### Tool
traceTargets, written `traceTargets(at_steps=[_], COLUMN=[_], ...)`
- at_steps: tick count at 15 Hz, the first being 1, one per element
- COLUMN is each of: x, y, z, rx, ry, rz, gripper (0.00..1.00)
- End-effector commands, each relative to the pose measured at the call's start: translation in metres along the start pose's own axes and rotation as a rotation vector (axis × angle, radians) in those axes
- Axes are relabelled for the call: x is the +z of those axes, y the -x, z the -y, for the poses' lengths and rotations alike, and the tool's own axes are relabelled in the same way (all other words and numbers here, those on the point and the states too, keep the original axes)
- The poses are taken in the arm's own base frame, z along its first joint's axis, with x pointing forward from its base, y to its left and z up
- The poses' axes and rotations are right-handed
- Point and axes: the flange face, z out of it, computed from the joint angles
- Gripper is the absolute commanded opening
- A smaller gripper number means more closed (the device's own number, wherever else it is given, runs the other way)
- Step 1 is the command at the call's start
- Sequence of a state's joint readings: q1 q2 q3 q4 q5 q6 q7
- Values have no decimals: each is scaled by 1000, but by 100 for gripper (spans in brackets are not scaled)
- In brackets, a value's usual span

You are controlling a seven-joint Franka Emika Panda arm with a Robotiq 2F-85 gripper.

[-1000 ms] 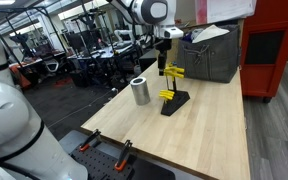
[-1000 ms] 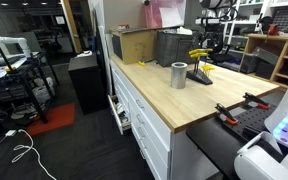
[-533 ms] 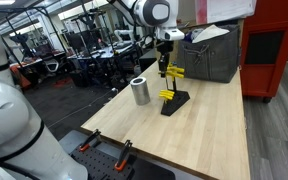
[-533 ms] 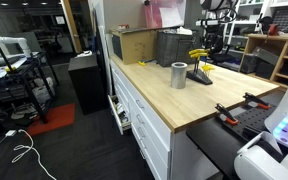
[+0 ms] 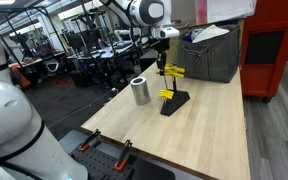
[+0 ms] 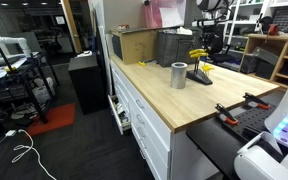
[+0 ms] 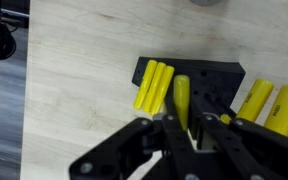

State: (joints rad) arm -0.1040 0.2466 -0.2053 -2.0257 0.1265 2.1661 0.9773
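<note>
Closest to my wrist camera is my tool (image 7: pixel 189 128), its two dark fingers (image 7: pixel 167 128) drawn together and clamped on one yellow peg (image 7: pixel 181 95) that stands between them. In both exterior views the tool (image 5: pixel 163 64) hangs straight down over the top of the peg stand, though from there the grip itself is too small to make out. Under the held peg lies one black base (image 7: pixel 219 78), flat on the light wooden table (image 7: pixel 74 100). To one side of it I see a tight bundle of yellow bars (image 7: pixel 153 88); it looks like three, but they lie so close that I cannot count them for sure. On the other side are two more yellow pegs (image 7: pixel 256 98), the outer one cut off by the frame edge. In an exterior view the stand shows a black foot (image 5: pixel 174 104) with yellow crosspieces at two heights. One metal can (image 5: pixel 140 91) stands upright near the stand, apart from it; the wrist view catches only its rim at the top edge. Two orange-handled clamps (image 5: pixel 123 150) sit at the table's edge, well apart from the stand. Farther back, one grey crate (image 5: pixel 212 55) stands on the table behind the stand, and in an exterior view one cardboard box (image 6: pixel 134 45) sits beside it.
</note>
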Motion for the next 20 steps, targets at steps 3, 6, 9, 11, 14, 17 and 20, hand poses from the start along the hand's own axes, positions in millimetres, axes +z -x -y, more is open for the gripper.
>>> traceTargets(at_steps=[3, 6, 9, 11, 14, 17, 20], x=[-40, -56, -74, -86, -102, -119, -132], y=[15, 17, 23, 33, 53, 77, 98], z=[-1, -3, -7, -12, -14, -14, -14], rx=[-37, -48, -62, -92, -157, -237, -328], ry=[-23, -42, -63, -74, -77, -59, -35], rz=[-71, -82, -76, -60, -45, -23, -5], gripper=[4, 4, 4, 4, 4, 4, 4])
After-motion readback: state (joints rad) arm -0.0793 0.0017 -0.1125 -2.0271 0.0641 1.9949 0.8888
